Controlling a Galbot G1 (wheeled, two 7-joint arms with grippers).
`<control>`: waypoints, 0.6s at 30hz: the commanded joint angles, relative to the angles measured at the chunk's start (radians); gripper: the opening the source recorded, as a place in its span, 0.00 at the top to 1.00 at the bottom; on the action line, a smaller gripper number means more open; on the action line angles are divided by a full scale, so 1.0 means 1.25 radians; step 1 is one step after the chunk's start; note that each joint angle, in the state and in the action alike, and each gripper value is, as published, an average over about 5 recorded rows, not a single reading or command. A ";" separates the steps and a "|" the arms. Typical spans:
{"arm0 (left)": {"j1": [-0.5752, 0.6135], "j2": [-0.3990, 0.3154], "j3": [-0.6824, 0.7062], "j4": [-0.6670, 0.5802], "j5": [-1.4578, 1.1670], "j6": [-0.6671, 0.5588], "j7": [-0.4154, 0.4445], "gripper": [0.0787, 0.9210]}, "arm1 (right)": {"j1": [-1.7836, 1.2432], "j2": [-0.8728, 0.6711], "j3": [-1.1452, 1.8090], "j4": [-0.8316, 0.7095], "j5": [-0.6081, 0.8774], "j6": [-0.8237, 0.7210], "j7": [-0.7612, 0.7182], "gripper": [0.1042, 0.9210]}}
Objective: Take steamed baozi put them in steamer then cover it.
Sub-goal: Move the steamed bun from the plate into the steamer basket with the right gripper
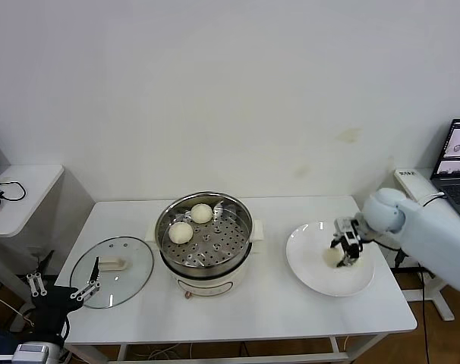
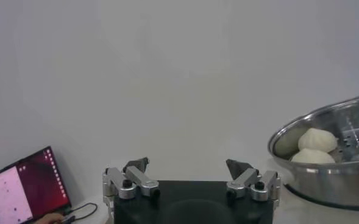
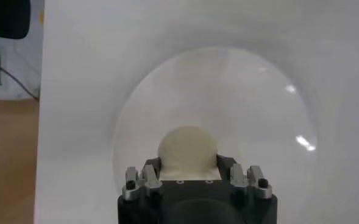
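One bun point(image 1: 333, 257) clamped between right gripper point(image 1: 345, 254) fingers, over white plate point(image 1: 306, 265) at right of head view; cream-white, smooth, round. Two more buns point(image 1: 190, 224) lying in perforated steel steamer point(image 1: 237, 227) at centre, touching neither each other nor the rim. Glass lid point(image 1: 131, 265) flat on table, lower left, cream bar handle up. Left gripper point(image 1: 63, 290) spread wide at lower left corner, off table edge. No legible writing. White table point(image 1: 253, 311), plain white wall point(image 1: 230, 91); laptop point(image 1: 459, 163) at right edge.
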 commanded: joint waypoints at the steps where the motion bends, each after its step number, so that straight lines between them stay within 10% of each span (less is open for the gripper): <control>1: -0.002 0.002 0.000 0.002 -0.002 0.001 0.000 0.12 | 0.226 0.028 -0.082 0.013 0.103 -0.011 -0.003 0.41; 18: 0.002 0.004 -0.027 0.005 -0.014 -0.001 -0.001 0.12 | 0.431 0.377 -0.225 -0.056 0.242 -0.022 0.071 0.40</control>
